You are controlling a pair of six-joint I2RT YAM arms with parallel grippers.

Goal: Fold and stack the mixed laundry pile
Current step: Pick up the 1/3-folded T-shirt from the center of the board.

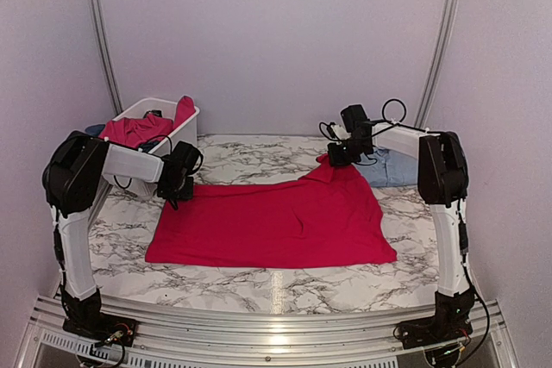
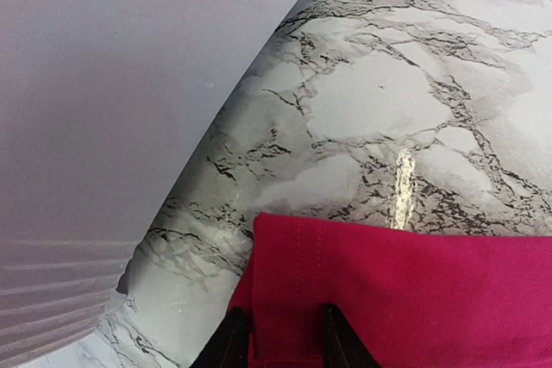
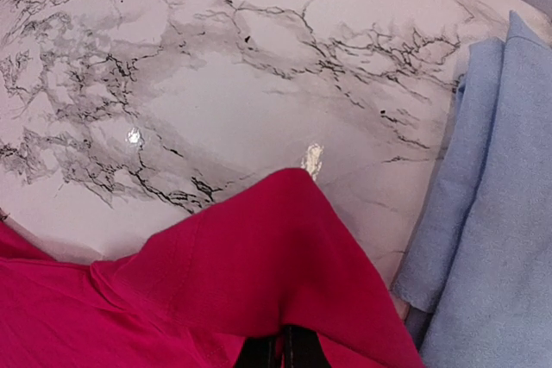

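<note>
A large red garment [image 1: 276, 221] lies spread flat on the marble table [image 1: 259, 286]. My left gripper [image 1: 177, 185] is down at its back left corner. In the left wrist view that gripper [image 2: 283, 325] has its two fingers apart, and a folded strip of the red garment [image 2: 414, 282] lies between them. My right gripper [image 1: 335, 156] is shut on the back right corner and holds it lifted off the table. In the right wrist view the red cloth [image 3: 259, 273] peaks up over the closed right gripper [image 3: 289, 342]. More of the laundry pile [image 1: 138, 129], red with something dark, fills the basket.
The white plastic basket [image 1: 178, 137] stands at the back left, just behind my left arm. A light blue shirt [image 1: 392, 168] lies at the back right beside the lifted corner, and it fills the right side of the right wrist view [image 3: 492, 213].
</note>
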